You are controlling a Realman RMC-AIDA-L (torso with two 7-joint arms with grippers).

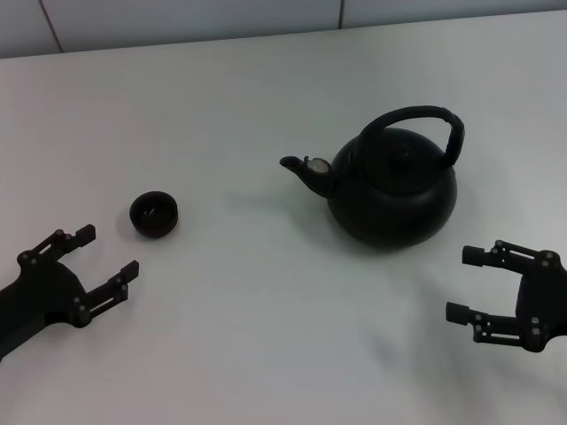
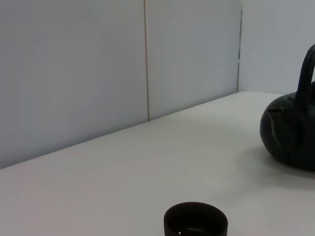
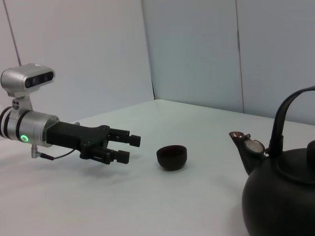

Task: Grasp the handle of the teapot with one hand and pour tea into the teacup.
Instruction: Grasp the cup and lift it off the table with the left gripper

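The matte-black teapot (image 1: 394, 189) stands on the white table (image 1: 248, 336) right of centre, its spout (image 1: 304, 168) pointing left toward the teacup. Its arched handle (image 1: 425, 119) loops over the top. It also shows in the left wrist view (image 2: 290, 132) and the right wrist view (image 3: 285, 191). The small dark teacup (image 1: 154, 214) stands to the left, also seen in the left wrist view (image 2: 195, 221) and the right wrist view (image 3: 172, 156). My left gripper (image 1: 110, 261) is open, just below and left of the cup. My right gripper (image 1: 465, 285) is open, below and right of the teapot, apart from it.
A pale wall (image 1: 177, 18) runs along the table's far edge. In the right wrist view my left arm (image 3: 49, 135) reaches in with its silver wrist camera above it.
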